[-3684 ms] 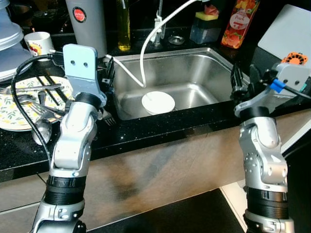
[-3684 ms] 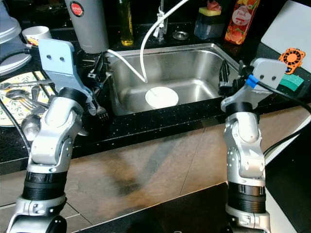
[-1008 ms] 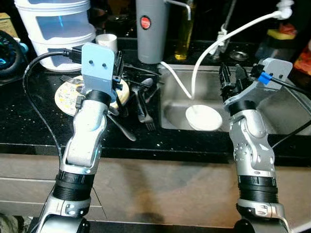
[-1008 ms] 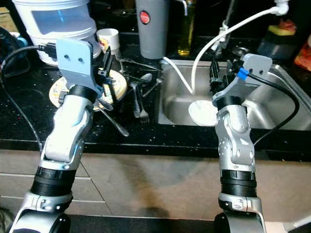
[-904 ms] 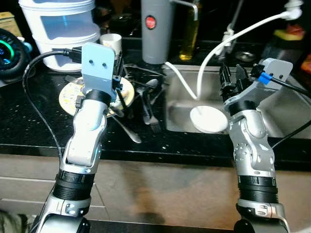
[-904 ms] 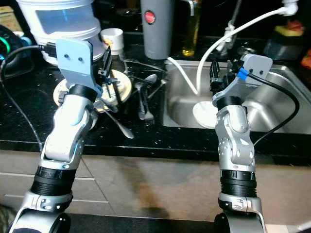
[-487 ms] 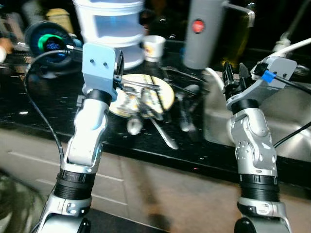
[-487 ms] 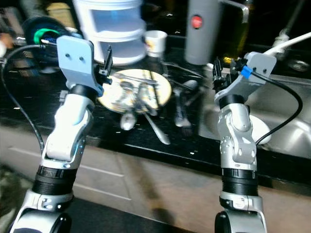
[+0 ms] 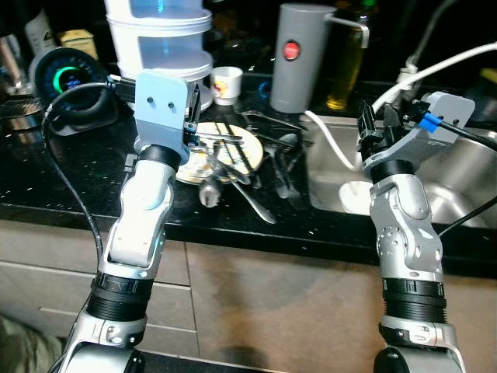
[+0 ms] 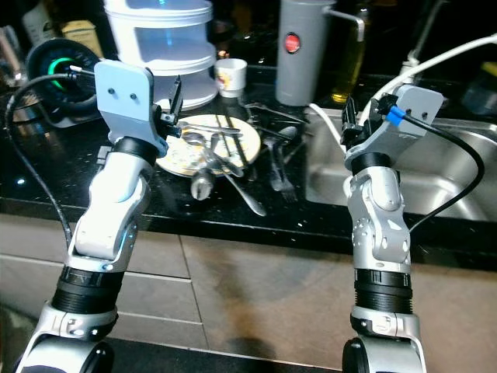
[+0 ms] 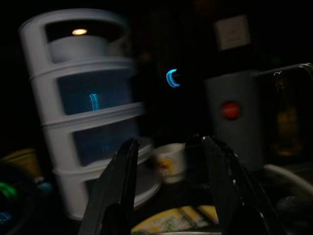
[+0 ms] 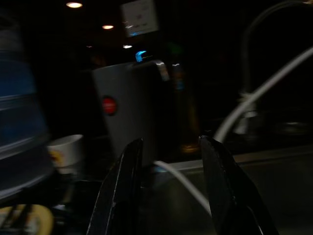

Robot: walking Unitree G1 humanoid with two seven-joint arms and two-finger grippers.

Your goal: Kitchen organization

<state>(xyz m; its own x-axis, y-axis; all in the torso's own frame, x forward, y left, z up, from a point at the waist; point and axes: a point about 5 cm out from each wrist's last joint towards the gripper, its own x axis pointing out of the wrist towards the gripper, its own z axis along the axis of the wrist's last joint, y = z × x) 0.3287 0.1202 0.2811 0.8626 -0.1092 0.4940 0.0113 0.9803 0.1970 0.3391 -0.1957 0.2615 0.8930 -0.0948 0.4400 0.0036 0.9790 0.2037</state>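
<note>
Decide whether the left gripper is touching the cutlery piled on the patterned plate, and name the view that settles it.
Apart. In the left wrist view the open left gripper has only air between its fingers, with the plate lying below them. In the right eye view it hangs above the cutlery.

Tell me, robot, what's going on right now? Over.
Left gripper open, above yellow patterned plate piled with cutlery. Right gripper open, empty, by steel sink. Loose forks beside plate.

Both silver arms raised over black speckled counter (image 10: 46, 186); yellow patterned plate (image 10: 182, 155) heaped with metal cutlery (image 10: 225, 167); steel sink (image 10: 458, 183) right.
</note>
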